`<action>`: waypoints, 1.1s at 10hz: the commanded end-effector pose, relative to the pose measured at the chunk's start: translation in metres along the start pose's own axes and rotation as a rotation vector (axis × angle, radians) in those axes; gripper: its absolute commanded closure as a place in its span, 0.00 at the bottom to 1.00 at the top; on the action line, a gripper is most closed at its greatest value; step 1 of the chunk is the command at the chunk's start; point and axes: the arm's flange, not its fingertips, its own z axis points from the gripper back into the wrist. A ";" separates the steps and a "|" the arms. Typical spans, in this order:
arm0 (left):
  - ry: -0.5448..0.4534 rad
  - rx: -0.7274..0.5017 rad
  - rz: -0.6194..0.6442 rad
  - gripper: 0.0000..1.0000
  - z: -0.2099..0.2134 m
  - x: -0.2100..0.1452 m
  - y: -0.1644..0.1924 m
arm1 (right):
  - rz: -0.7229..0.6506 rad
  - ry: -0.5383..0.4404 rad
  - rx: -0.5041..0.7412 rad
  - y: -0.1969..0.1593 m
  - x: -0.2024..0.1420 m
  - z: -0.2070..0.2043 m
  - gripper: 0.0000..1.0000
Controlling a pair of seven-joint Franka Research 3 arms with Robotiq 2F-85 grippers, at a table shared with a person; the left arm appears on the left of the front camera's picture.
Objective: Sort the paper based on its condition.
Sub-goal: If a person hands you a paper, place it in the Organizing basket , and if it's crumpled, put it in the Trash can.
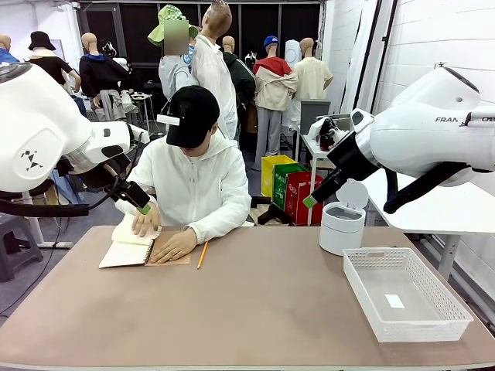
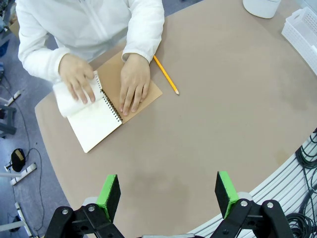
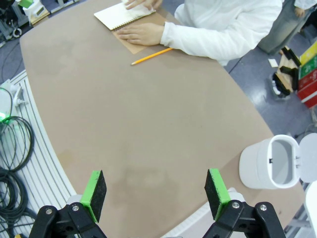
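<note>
A spiral notebook (image 2: 96,121) with a brown cover lies open at the table's far left, in front of a seated person. One of the person's hands (image 2: 134,84) presses the cover flat. The other hand (image 2: 77,84) bends a white sheet of paper (image 2: 64,101) up from the notebook; I cannot tell whether it is loose. My left gripper (image 2: 168,196) hangs open high above the table, near the person's wrist in the front view (image 1: 143,207). High over the right side, my right gripper (image 3: 156,196) is open too, with nothing between its fingers.
A yellow pencil (image 1: 202,254) lies beside the notebook. A white bin (image 1: 341,224) with its lid up stands at the far right. A white mesh basket (image 1: 421,328) sits at the near right with a small white label (image 1: 394,301) inside. The brown table (image 1: 271,309) is round-edged.
</note>
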 end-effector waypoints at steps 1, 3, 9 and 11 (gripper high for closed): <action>0.001 0.000 -0.001 0.00 0.000 0.000 0.000 | 0.004 0.005 0.005 0.000 0.000 0.000 0.00; 0.001 0.000 -0.001 0.00 0.000 0.000 0.000 | 0.004 0.005 0.005 0.000 0.000 0.000 0.00; 0.001 0.000 -0.001 0.00 0.000 0.000 0.000 | 0.004 0.005 0.005 0.000 0.000 0.000 0.00; 0.001 0.000 -0.001 0.00 0.000 0.000 0.000 | 0.004 0.005 0.005 0.000 0.000 0.000 0.00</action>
